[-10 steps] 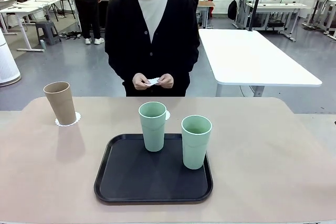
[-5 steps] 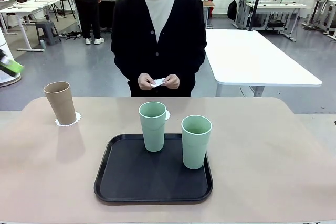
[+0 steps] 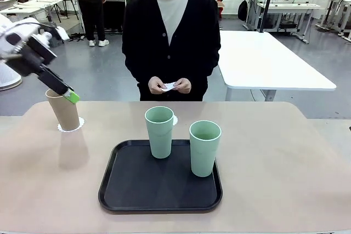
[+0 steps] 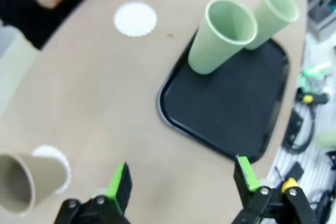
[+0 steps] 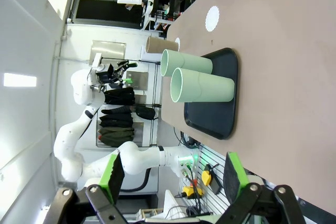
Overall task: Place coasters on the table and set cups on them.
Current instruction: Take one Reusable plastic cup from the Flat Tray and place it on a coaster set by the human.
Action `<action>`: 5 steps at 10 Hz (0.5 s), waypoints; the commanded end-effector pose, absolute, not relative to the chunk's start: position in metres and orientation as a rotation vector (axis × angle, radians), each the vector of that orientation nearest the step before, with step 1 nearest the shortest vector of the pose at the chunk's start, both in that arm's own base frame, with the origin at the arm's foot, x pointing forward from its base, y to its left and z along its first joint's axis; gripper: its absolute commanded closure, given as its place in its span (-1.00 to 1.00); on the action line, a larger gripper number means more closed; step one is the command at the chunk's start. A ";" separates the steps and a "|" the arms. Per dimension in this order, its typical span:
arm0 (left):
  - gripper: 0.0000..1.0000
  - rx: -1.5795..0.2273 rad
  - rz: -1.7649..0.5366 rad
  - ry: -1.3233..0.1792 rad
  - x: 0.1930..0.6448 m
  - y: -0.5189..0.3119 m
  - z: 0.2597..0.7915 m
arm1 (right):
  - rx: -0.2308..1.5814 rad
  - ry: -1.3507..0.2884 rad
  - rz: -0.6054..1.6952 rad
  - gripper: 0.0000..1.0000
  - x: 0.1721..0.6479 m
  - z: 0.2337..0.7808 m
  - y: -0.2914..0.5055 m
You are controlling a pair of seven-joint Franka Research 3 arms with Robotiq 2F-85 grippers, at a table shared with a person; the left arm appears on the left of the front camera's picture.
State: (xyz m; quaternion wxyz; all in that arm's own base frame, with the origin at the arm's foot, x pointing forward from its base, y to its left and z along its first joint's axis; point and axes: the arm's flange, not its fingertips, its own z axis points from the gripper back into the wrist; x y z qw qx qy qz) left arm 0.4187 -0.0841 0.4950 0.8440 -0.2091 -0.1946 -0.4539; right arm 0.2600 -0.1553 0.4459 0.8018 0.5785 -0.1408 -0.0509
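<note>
Logging progress: one of three cups set.
I found the tan cup (image 4: 23,182) on its coaster (image 4: 52,161) just beside my left gripper (image 4: 181,177), jaws wide, holding nothing; bare coaster (image 4: 135,19) ahead, third coaster (image 3: 170,86) in the person's hand (image 3: 157,85); both empty mint cups (image 4: 220,35) on the tray (image 4: 236,103); right gripper (image 5: 173,174) gaped empty.

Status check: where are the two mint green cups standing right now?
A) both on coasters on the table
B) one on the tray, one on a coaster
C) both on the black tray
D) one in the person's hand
C: the left mint cup and the right mint cup both stand on the black tray, and a coaster lies bare beyond it.
</note>
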 end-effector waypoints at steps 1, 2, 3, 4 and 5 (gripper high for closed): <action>-1.00 -0.374 -1.072 -0.422 0.441 -0.097 0.476 | 1.266 -0.326 -0.098 -1.00 0.262 0.447 -0.156; -1.00 -0.367 -1.115 -0.416 0.450 -0.110 0.466 | 1.266 -0.326 -0.098 -1.00 0.262 0.447 -0.156; -1.00 -0.356 -1.143 -0.404 0.454 -0.118 0.456 | 1.266 -0.326 -0.098 -1.00 0.262 0.447 -0.156; -1.00 -0.361 -1.166 -0.379 0.456 -0.123 0.450 | 1.266 -0.326 -0.098 -1.00 0.262 0.447 -0.156; -1.00 -0.376 -1.178 -0.364 0.452 -0.122 0.445 | 1.266 -0.326 -0.098 -1.00 0.262 0.447 -0.156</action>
